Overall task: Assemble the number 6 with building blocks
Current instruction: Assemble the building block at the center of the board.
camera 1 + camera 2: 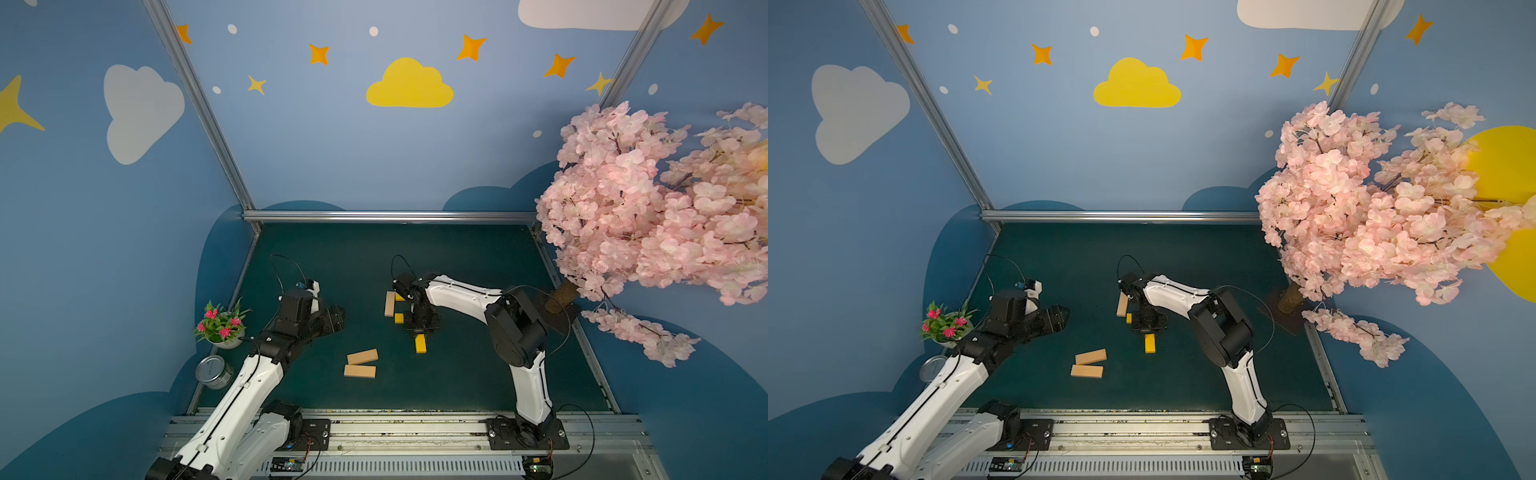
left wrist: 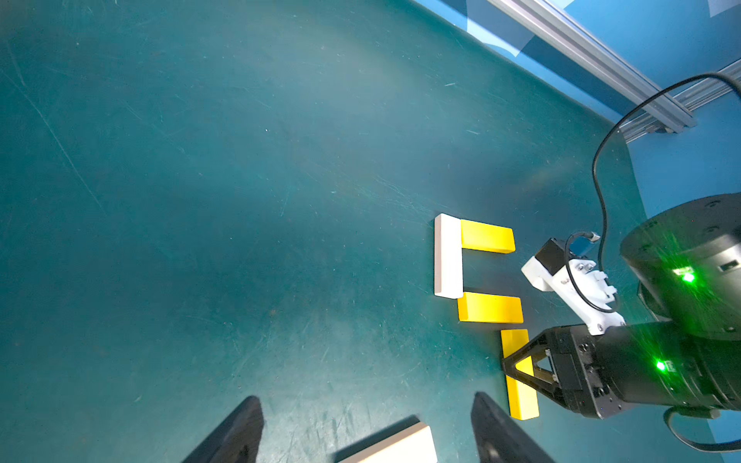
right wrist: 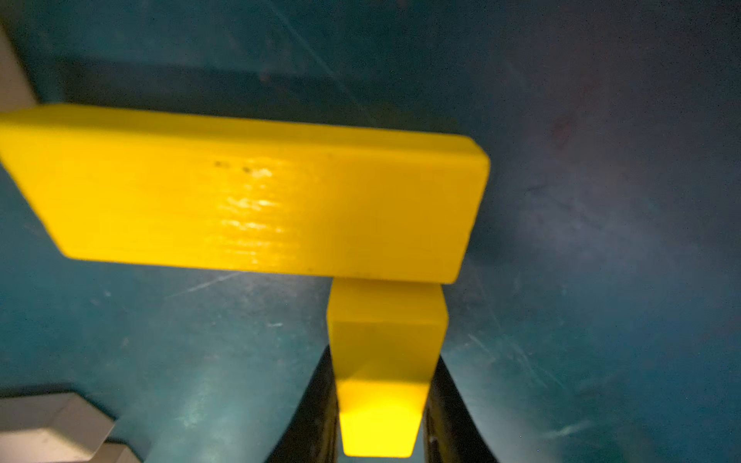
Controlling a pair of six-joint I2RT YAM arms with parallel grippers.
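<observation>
Assembly of the digit is incomplete. On the green tabletop I find one tan bar lying as the spine. A first yellow bar is butted against its long side at one end, and a second yellow bar sits at its other end. The two yellow pieces lie parallel and apart.

Right hand is clenched on a third yellow bar, gripping it across its width. This bar lies at right angles to the second yellow bar, its far end against that bar's long side near the free end. The right wrist view shows the two touching, or very nearly so. I cannot tell whether the held bar rests fully on the tabletop.

Left hand is released, its fingers spread wide and holding nothing, and it hovers well apart from the joined bars. Both top views show one spare tan bar and another spare tan bar lying close together, nearly parallel, toward the front of the tabletop. In the left wrist view the end of one of them shows between the spread fingers, touching neither.

A potted plant and a tin stand at the left edge, and a blossom tree overhangs the right side.
</observation>
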